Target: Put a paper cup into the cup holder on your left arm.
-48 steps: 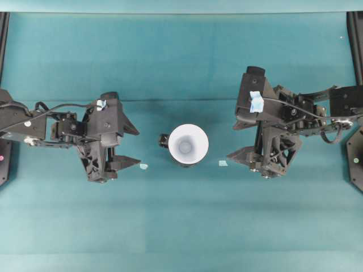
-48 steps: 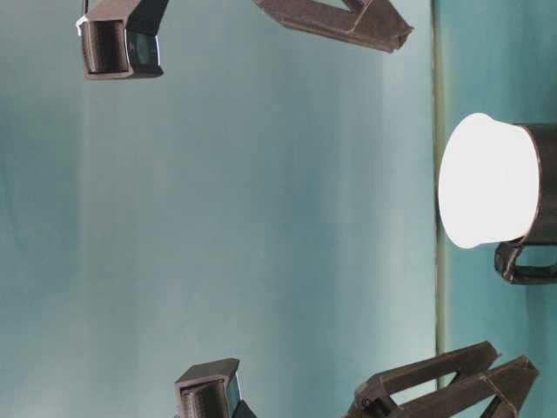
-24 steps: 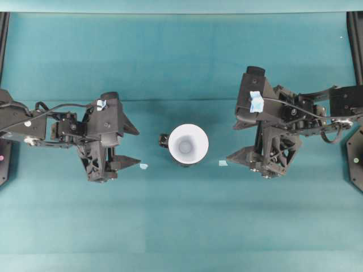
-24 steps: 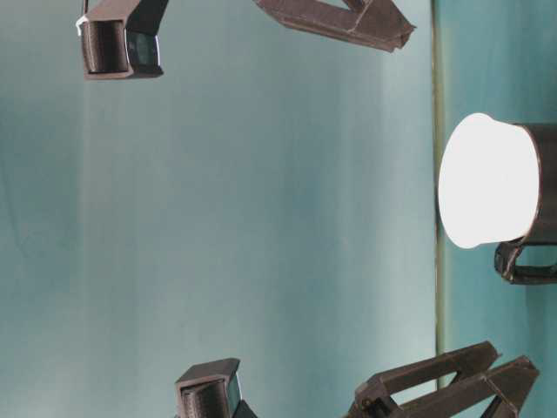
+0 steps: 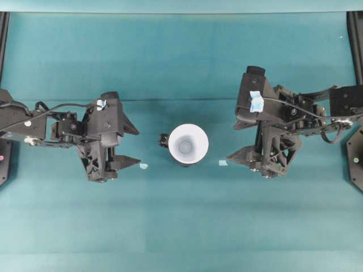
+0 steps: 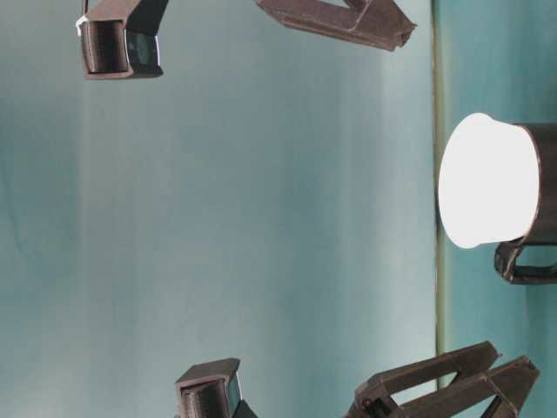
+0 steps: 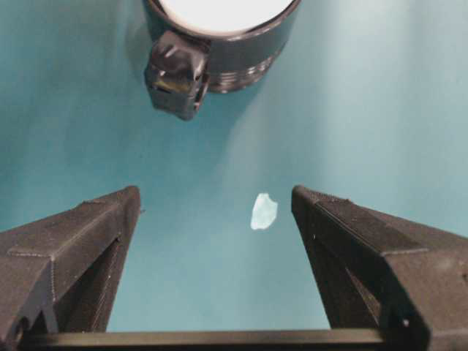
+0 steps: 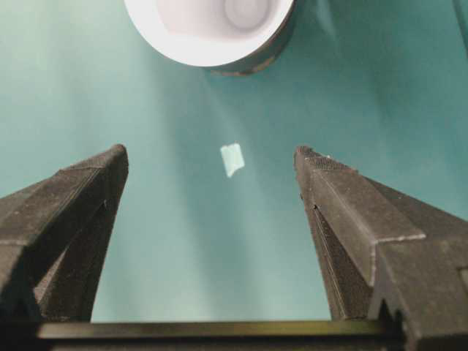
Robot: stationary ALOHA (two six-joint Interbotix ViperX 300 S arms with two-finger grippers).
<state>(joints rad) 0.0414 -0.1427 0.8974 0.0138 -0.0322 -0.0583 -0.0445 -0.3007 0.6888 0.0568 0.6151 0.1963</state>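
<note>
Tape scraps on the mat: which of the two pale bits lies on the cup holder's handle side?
The left scrap, between the left gripper and the cup holder. Its handle points that way; the other scrap lies opposite.

Both arms are matte black and angular with triangular trussed fingers: the left arm (image 5: 62, 127) carries a looping cable and small pale tape, the right arm (image 5: 295, 122) a blue tape square.
</note>
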